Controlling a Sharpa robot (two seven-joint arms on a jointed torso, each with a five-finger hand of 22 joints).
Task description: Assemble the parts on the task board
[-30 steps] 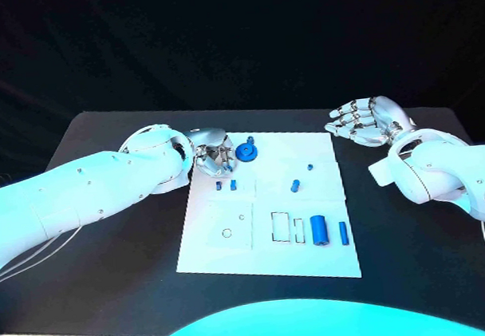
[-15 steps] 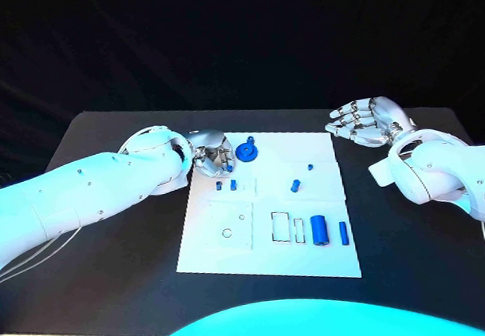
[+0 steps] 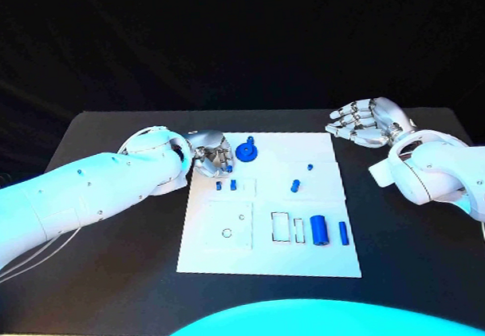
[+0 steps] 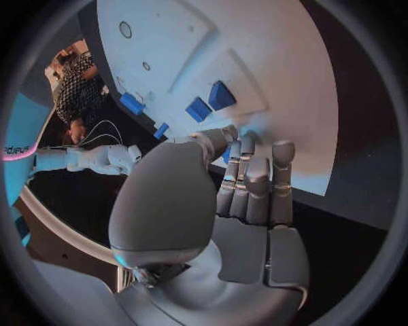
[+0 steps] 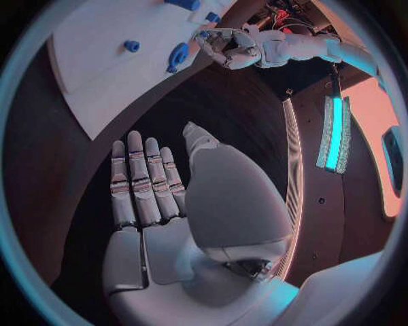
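Two hands in play, but only one has done anything in the last second. The left silver hand (image 3: 210, 157), at the upper left corner of the flat white rectangular task board (image 3: 321, 258), has crept slightly down the frame. That puts it a bit closer to the pair of small blue upright pegs (image 3: 226, 185) just below it. The right silver hand (image 3: 365, 122) hasn't budged. It hovers past the board's upper right corner with fingers apart and nothing in it, so it's released. The left one is harder to call. Its fingers are bent down over the board edge, and the left wrist view shows a sliver of blue between them, but I honestly can't tell whether it's pinching a part or just sitting above one. The round blue disc-shaped part (image 3: 246, 151) sits right beside its fingertips, same spot as before. The short blue stub (image 3: 295, 185), the fat blue cylinder (image 3: 319, 230) and the thin blue bar (image 3: 343, 233) lie loose toward the lower right of the board. My guess is we're still early, with the left hand at the board's upper left corner and most pieces unplaced. The surface is a matte black table (image 3: 112, 253), and everything beyond its far edge is dark.
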